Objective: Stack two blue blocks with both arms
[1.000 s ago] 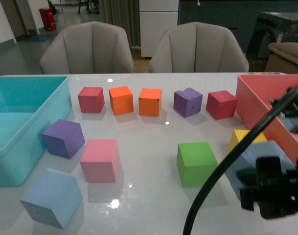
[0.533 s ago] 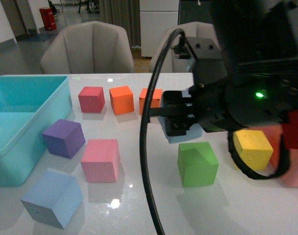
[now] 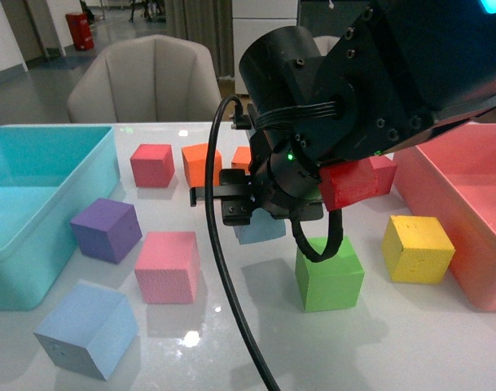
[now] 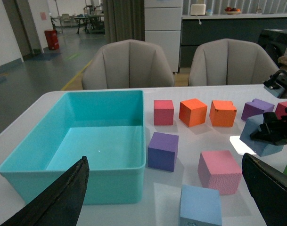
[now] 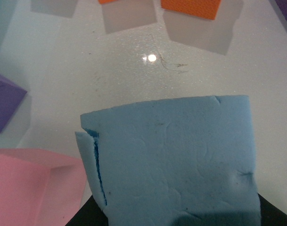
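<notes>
One pale blue block (image 3: 86, 330) lies on the white table at the front left; it also shows in the left wrist view (image 4: 200, 206). My right gripper (image 3: 256, 213) is shut on the second blue block (image 3: 262, 230) and holds it above the table's middle, between the pink and green cubes. That block fills the right wrist view (image 5: 171, 155), with a slit along one edge, and shows in the left wrist view (image 4: 260, 139). My left gripper (image 4: 164, 162) is open and empty, its fingers (image 4: 63, 197) wide apart, back from the lying blue block.
A turquoise bin (image 3: 36, 269) stands at the left and a red bin (image 3: 476, 204) at the right. Pink (image 3: 168, 266), purple (image 3: 106, 230), green (image 3: 329, 273) and yellow (image 3: 417, 248) cubes lie near. Red (image 3: 152, 164) and orange (image 3: 200, 163) cubes line the back.
My right arm has swung left from the front right with the blue block, now over the table's middle. The lying blue block has not moved.
</notes>
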Controlling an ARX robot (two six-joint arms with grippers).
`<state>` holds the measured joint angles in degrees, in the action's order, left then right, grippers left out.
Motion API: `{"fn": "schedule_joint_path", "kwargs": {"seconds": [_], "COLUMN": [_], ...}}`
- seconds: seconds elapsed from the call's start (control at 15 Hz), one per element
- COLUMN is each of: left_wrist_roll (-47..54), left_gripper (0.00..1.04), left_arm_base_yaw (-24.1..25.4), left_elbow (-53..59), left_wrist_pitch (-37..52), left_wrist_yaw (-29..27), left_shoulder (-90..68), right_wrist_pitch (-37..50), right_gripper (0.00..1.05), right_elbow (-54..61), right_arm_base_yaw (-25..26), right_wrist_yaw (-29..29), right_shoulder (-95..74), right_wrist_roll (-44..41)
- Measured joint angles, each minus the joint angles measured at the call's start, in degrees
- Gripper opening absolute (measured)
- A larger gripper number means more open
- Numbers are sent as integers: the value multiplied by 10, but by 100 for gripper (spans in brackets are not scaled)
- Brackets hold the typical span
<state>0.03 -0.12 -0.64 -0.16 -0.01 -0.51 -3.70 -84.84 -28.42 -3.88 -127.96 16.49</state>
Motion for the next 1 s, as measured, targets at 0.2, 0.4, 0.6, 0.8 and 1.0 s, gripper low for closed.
{"fn": "schedule_joint_path", "kwargs": {"seconds": [0.2, 0.4, 0.6, 0.8, 1.0], "left_wrist_roll": [0, 0, 0, 0, 0], "left_gripper": [98, 98, 98, 98, 98], "left_arm_base_yaw": [0, 0, 0, 0, 0], "left_elbow": [0, 0, 0, 0, 0], "left_wrist_pitch": [0, 0, 0, 0, 0], "left_wrist_yaw": [0, 0, 0, 0, 0], "left_shoulder": [0, 0, 0, 0, 0], "right_wrist_pitch": [-35, -64, -85, -100, -108], "right_gripper": [43, 43, 43, 43, 43], "right_elbow": [-47, -81, -122, -155, -174], "right_arm_base_yaw": [1, 8, 11, 11, 10], "right_wrist_yaw": [-22, -26, -25, -22, -22], "right_shoulder": [-33, -61, -86, -101, -118], "right_wrist_roll": [26, 51, 71, 75, 75]}}
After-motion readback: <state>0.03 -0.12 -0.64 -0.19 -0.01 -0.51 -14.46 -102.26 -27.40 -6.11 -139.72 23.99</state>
